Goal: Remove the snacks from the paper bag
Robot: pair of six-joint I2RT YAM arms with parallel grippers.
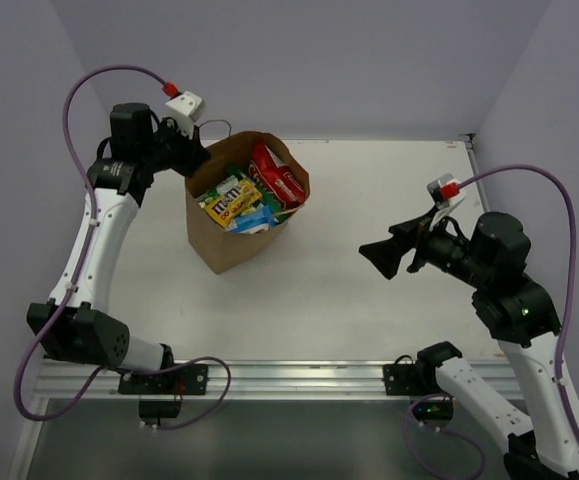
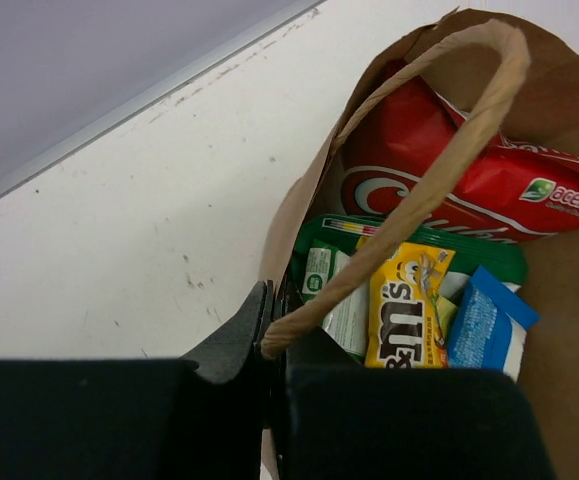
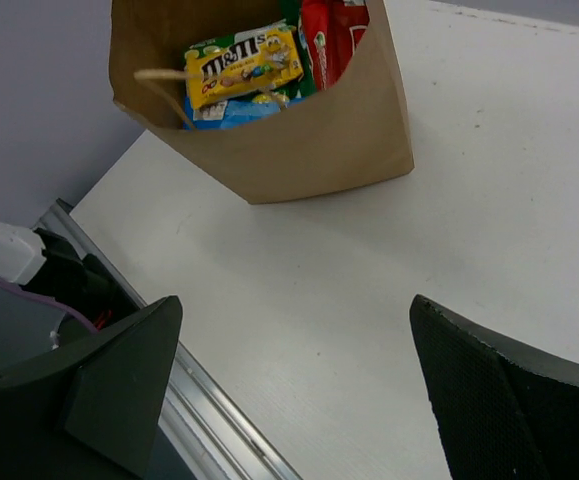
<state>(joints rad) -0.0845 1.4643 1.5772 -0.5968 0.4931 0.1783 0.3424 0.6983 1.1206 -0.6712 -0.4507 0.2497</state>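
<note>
The brown paper bag (image 1: 234, 240) stands upright at the table's back left, open at the top. Inside it are a red chip bag (image 1: 274, 175), a yellow M&M's pack (image 1: 231, 197), a blue packet (image 1: 254, 218) and a green pack (image 2: 324, 270). My left gripper (image 1: 197, 158) is shut on the bag's rim at the foot of a twisted loop handle (image 2: 449, 160). My right gripper (image 1: 377, 258) is open and empty, to the right of the bag and well apart from it, pointing towards it. The right wrist view shows the bag (image 3: 299, 150) and the M&M's pack (image 3: 244, 62).
An aluminium rail (image 1: 289, 375) runs along the table's near edge and shows in the right wrist view (image 3: 219, 400). Grey walls stand behind and beside the white table (image 1: 389, 200). Bare table lies between the bag and my right gripper.
</note>
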